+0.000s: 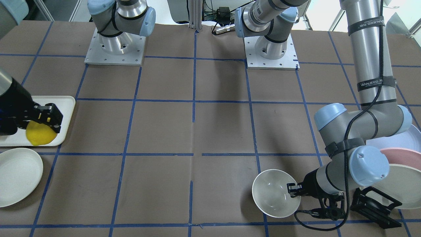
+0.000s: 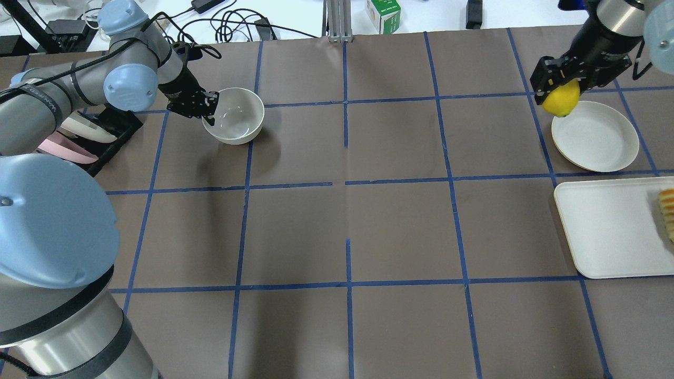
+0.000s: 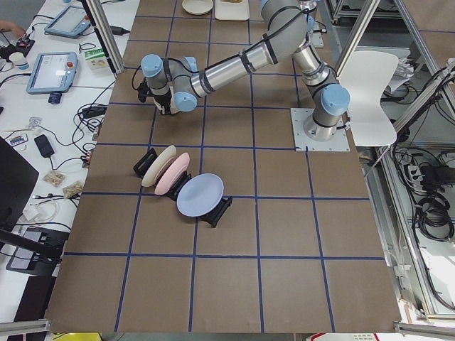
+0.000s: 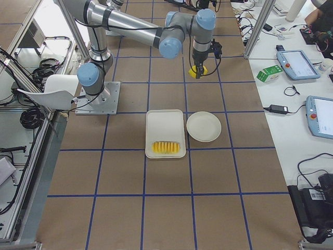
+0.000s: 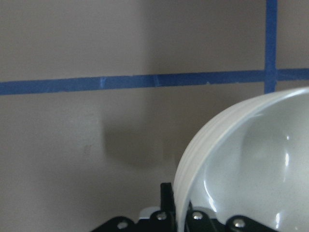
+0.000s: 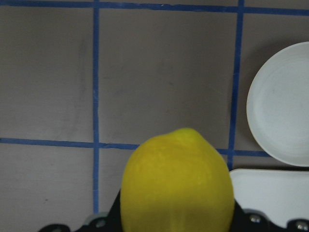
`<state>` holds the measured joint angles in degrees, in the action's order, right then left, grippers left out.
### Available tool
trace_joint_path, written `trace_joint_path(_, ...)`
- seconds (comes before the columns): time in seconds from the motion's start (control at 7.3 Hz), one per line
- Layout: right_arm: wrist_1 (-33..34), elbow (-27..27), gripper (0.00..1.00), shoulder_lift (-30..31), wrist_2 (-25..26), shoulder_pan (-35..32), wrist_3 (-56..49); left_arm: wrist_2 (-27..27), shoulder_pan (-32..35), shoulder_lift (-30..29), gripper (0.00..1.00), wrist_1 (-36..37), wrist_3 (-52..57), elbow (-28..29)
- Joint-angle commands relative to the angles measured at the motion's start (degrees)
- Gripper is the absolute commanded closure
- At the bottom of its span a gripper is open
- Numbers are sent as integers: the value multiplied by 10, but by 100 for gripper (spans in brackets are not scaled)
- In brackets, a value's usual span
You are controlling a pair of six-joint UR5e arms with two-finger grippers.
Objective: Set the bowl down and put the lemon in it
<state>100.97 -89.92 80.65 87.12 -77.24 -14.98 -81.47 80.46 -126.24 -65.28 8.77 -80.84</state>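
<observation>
The off-white bowl (image 2: 234,116) is at the far left of the table, slightly tilted. My left gripper (image 2: 208,108) is shut on its near rim; this also shows in the front view, with the gripper (image 1: 293,191) on the bowl (image 1: 274,192). The left wrist view shows the rim (image 5: 193,159) pinched between the fingers (image 5: 165,195), with a shadow on the table beside it. My right gripper (image 2: 559,84) is shut on the yellow lemon (image 2: 562,100) and holds it in the air at the far right. The lemon is in the lower middle of the right wrist view (image 6: 176,183).
A flat off-white plate (image 2: 595,137) lies below the lemon. Next to it is a white tray (image 2: 611,226) with ridged yellow sliced food (image 2: 667,213). A black rack with pastel plates (image 2: 89,137) stands left of the bowl. Brown table with a blue tape grid.
</observation>
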Motion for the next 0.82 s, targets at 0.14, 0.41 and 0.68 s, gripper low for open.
trace_joint_path(0.14, -5, 1, 99, 11, -4, -104, 162, 90, 96, 45, 100, -30, -113, -40)
trace_joint_path(0.41, -1, 2, 99, 9, -3, -139, 201, 88, 146, 56, 100, 39, -188, -119)
trace_joint_path(0.68, -1, -2, 99, 7, -3, -144, 202, 94, 163, 67, 100, 62, -204, -157)
